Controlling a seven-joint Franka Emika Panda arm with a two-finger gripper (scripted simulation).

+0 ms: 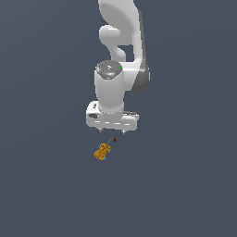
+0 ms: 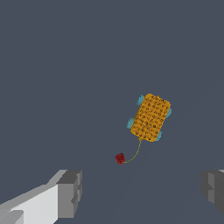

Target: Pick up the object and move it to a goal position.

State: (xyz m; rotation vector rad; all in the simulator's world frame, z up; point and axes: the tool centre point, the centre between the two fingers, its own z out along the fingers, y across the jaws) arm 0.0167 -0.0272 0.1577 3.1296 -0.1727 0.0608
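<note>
The object (image 1: 102,152) is a tiny oblong orange-brown block with dark speckles and cyan trim, lying on the dark grey floor just below the gripper in the exterior view. In the wrist view the object (image 2: 151,117) lies free, beyond the fingers. The tiny red dot on a thin greenish string is part of the object, joined to the block's end; it sits between block and fingers. No goal position is marked in view. My white gripper (image 1: 113,133) hangs above the object, open, holding nothing. Its grey fingertips (image 2: 70,194) stand wide apart.
The white arm (image 1: 121,55) rises behind the gripper toward the top of the exterior view. The dark grey floor (image 1: 185,185) is uniform all around, with no other objects in sight.
</note>
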